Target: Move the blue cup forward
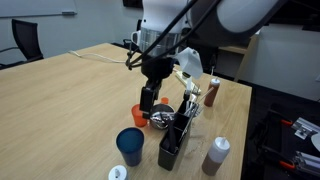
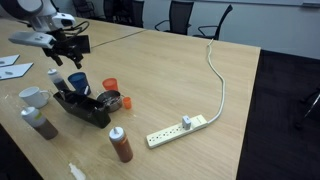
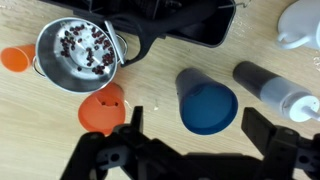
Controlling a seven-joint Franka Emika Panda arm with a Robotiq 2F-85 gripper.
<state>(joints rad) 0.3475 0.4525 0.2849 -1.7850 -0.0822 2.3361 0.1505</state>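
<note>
- While the gripper (image 1: 149, 100) hangs well above the table (image 1: 70, 90), its jaws are spread wide with nothing between them.
- In the wrist view the blue cup (image 3: 208, 100) stands upright, mouth up and empty, just ahead of the gap between the fingers (image 3: 112, 150) and touching neither.
- An orange cup (image 3: 102, 108) stands near the blue cup, apart from it.
- A steel bowl (image 3: 78, 52) of dark beans sits just past the orange cup.
- A black tray (image 3: 185, 20) lies beyond the blue cup, close to the bowl.
- A white-capped bottle (image 3: 272, 88) stands on the blue cup's other side, not touching it.
- In an exterior view a power strip (image 2: 180, 128) lies well apart from this cluster.
</note>
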